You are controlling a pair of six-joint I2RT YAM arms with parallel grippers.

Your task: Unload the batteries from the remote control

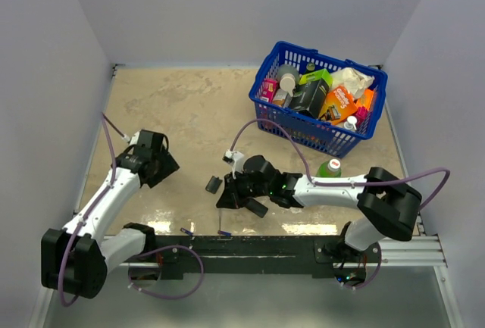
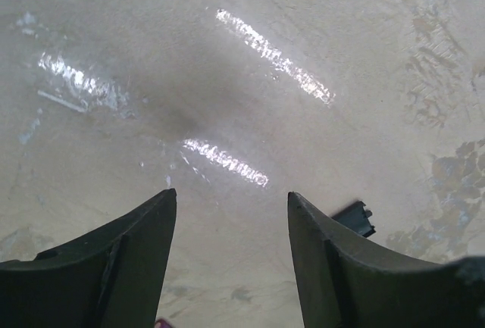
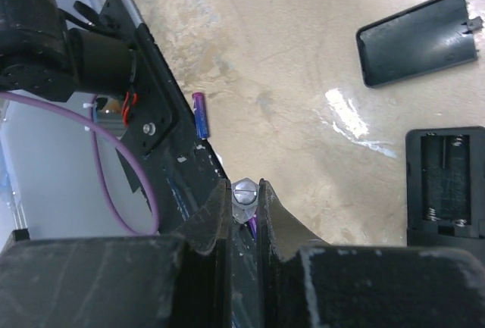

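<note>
So closest in, on the near side of the remote control (image 3: 447, 184) and right by the black rail (image 1: 258, 254), we've got the first battery lying loose, and the right jaws clamped shut on a thin metal rod. We can make out the rod's silver end squeezed between them and a bit of the battery's purple body beyond.

The second battery (image 3: 200, 114) lies loose on the table (image 1: 189, 108). It's further off to the remote's left than the first one, just beside that same rail.

The remote itself lies flat with its back up, and both slots of the bay show just their springs. Just past the remote on its left, the battery cover (image 3: 417, 36) lies flat, near it but not touching.

Way off to the remote's left, the left jaws stand open over bare shiny table, and a corner of what we take for the cover pokes out beside one finger.

Beyond the remote on its right there's a green bottle (image 1: 330, 167). Furthest back is a blue basket (image 1: 326, 137) stuffed with packets and bottles.
</note>
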